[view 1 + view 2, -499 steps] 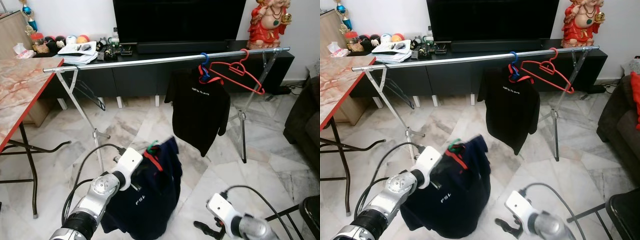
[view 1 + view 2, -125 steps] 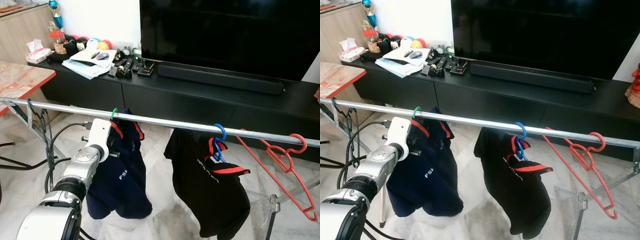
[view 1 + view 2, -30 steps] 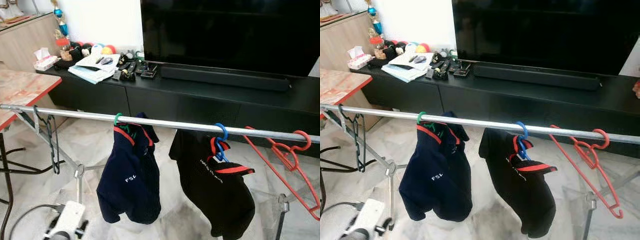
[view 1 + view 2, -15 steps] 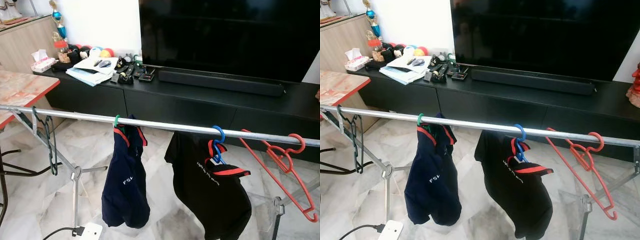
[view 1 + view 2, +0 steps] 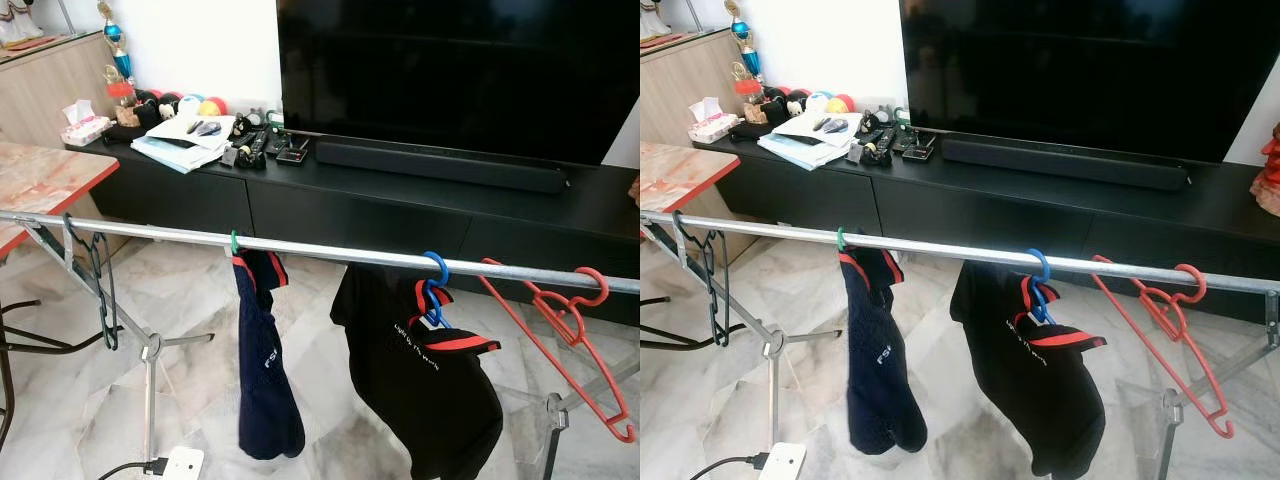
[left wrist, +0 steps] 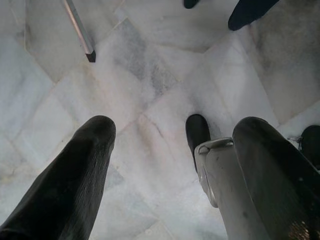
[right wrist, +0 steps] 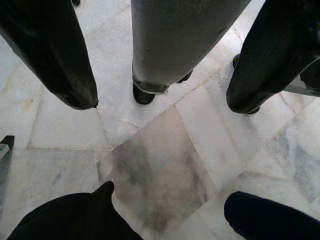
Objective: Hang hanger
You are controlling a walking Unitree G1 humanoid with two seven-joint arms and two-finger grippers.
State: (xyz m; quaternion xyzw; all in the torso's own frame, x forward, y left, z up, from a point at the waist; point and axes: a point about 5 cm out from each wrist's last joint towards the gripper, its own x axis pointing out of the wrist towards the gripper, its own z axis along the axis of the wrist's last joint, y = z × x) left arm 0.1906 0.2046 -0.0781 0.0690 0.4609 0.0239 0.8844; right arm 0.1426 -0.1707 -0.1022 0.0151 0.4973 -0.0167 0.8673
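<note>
We are letting both arms hang low, below the clothes rail (image 5: 330,252). Our left gripper (image 6: 170,135) is pointing down at the marble floor (image 6: 150,80), its two black fingers (image 6: 75,175) standing well apart with nothing between them. Our right gripper (image 7: 160,105) is likewise aiming at the floor with its fingers spread and holding nothing. At the bottom of the head views, below the rail, we are seeing the white end of our left arm (image 5: 183,464) with its cable.

On the rail itself, the green hanger (image 5: 234,243) is hooking over the bar left of its middle, and the navy shirt (image 5: 265,365) on it is hanging edge-on to us, so it is showing as a narrow strip. Just to the right along the rail, a blue hanger (image 5: 436,285) is carrying a black shirt (image 5: 425,380) with red trim. Further right a bare red hanger (image 5: 565,340) is hanging tilted from the bar. Near the rail's left end a dark wire hanger (image 5: 95,285) is dangling beside the stand's leg. Left of the rail, a table (image 5: 45,180) with a red edge is showing.

Beyond the rail a long black cabinet (image 5: 400,215) is standing, bearing papers (image 5: 180,140), small clutter, a soundbar (image 5: 440,165) and a large television (image 5: 450,70).
</note>
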